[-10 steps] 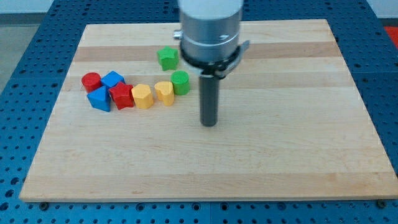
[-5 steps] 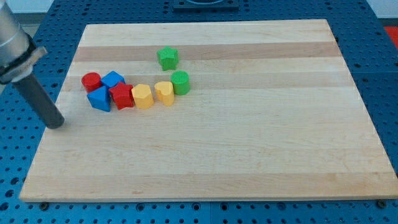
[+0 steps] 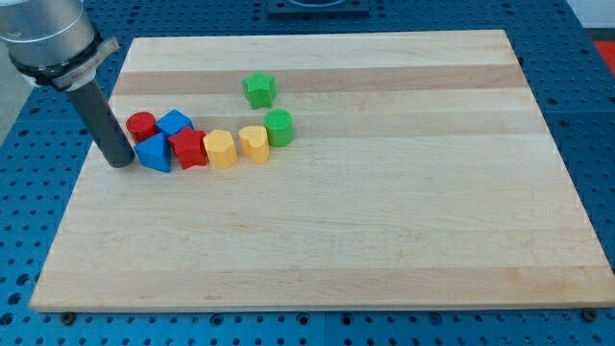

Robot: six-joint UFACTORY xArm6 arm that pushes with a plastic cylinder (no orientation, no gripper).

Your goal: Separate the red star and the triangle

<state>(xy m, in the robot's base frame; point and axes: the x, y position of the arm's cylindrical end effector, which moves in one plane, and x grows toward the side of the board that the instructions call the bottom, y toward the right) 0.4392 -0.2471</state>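
You have a pale wooden bench (image 3: 384,221) resting on a blue perforated base (image 3: 29,240). Blocks lie clustered at the view's upper left: red cylinder (image 3: 141,124), blue cube (image 3: 175,123), blue triangle (image 3: 154,153), red star (image 3: 188,149) touching the triangle, yellow hexagon (image 3: 220,149), yellow heart (image 3: 254,141), green cylinder (image 3: 279,127). A green star (image 3: 258,89) sits apart, above them. My tip (image 3: 120,161) rests on the bench just left of the triangle.

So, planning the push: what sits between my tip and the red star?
In the camera view, the blue triangle lies between my tip and the red star, touching the star.
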